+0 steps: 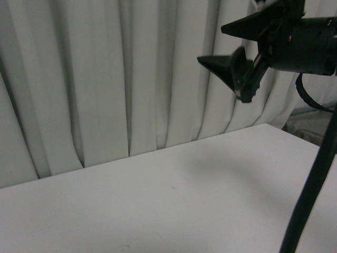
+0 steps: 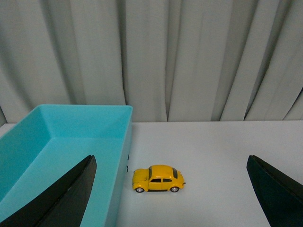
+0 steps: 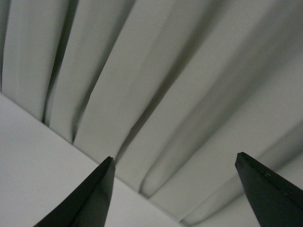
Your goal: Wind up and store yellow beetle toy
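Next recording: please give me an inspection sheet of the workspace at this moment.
Surface: plain white table.
Job's things: yellow beetle toy on its wheels on the table, just outside the teal bin; nothing seen in the bin's visible part.
Clutter: nothing seen.
Grippers: left claw open, facing the toy, not touching it; right claw open, raised above the table, empty.
Cables: black cable by the right arm.
Surroundings: pale pleated curtain behind the table.
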